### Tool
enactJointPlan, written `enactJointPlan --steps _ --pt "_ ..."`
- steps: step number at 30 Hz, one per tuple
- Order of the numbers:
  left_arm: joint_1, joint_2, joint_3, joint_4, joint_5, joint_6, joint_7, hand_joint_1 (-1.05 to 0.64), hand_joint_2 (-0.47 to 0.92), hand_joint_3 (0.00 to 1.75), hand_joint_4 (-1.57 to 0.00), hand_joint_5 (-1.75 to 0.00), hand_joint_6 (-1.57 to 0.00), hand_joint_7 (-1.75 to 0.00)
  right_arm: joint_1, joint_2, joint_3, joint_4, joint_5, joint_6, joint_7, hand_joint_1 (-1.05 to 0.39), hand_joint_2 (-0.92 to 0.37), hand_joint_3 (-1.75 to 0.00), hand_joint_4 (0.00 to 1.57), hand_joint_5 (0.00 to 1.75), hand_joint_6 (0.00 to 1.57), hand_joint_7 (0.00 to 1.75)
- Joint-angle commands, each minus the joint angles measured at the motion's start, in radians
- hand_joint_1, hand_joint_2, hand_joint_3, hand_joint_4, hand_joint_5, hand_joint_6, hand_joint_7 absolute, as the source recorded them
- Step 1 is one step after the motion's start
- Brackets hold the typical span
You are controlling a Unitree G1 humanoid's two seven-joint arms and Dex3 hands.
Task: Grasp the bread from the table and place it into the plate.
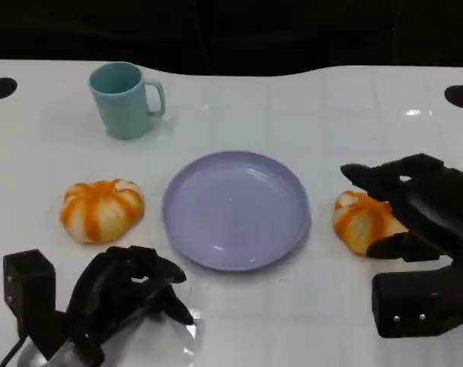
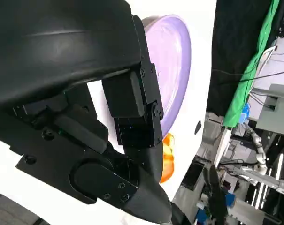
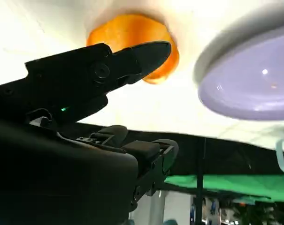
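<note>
With fingers spread either side of the orange-striped round bread bun [image 1: 363, 220] but not yet gripping, the right hand [image 1: 415, 206] should settle lower, close evenly, then lift toward the lavender round plate [image 1: 236, 209].

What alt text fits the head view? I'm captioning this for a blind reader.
The right robot hand reaches around an orange-striped bread roll right of an empty lavender plate on a white table. A second roll lies left of the plate, a teal mug behind it, the left robot hand nearer the camera.
</note>
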Motion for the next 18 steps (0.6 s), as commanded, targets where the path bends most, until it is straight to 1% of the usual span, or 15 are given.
enactJointPlan --steps 1,4,9,12,16,18 --pt "0.023 0.010 0.001 0.008 0.008 0.011 0.001 -1.05 0.78 0.00 -1.51 -0.58 -1.57 -0.22 -0.064 -0.016 0.050 0.096 -0.020 0.025 -0.024 -0.79 -0.91 0.00 0.23 0.30 0.28 0.01" --pt "0.024 0.010 0.000 0.004 0.009 0.014 0.004 -1.05 0.78 0.00 -1.51 -0.58 -1.57 -0.22 -0.102 -0.007 0.084 0.171 -0.025 0.035 -0.047 -0.80 -0.89 0.00 0.26 0.25 0.29 0.01" --pt "0.032 0.012 -0.004 -0.006 0.015 0.008 0.010 -1.05 0.78 0.00 -1.51 -0.58 -1.57 -0.22 -0.162 0.010 0.140 0.282 -0.031 0.061 -0.062 -0.82 -0.91 -0.01 0.26 0.20 0.27 0.00" --pt "0.036 0.013 -0.006 -0.010 0.018 0.003 0.011 -1.05 0.79 0.01 -1.50 -0.58 -1.57 -0.22 -0.194 0.025 0.162 0.349 -0.017 0.062 -0.069 -0.82 -0.91 0.00 0.26 0.19 0.26 0.00" --pt "0.037 0.013 -0.006 -0.013 0.014 0.008 0.009 -1.05 0.79 0.01 -1.50 -0.58 -1.57 -0.22 -0.233 0.046 0.192 0.418 -0.006 0.085 -0.047 -0.80 -0.92 -0.01 0.23 0.15 0.24 0.00" --pt "0.040 0.013 -0.007 -0.019 0.015 0.012 0.011 -1.05 0.79 0.00 -1.50 -0.58 -1.57 -0.22 -0.252 0.059 0.207 0.462 -0.001 0.084 -0.063 -0.80 -0.92 -0.01 0.24 0.15 0.24 0.01"
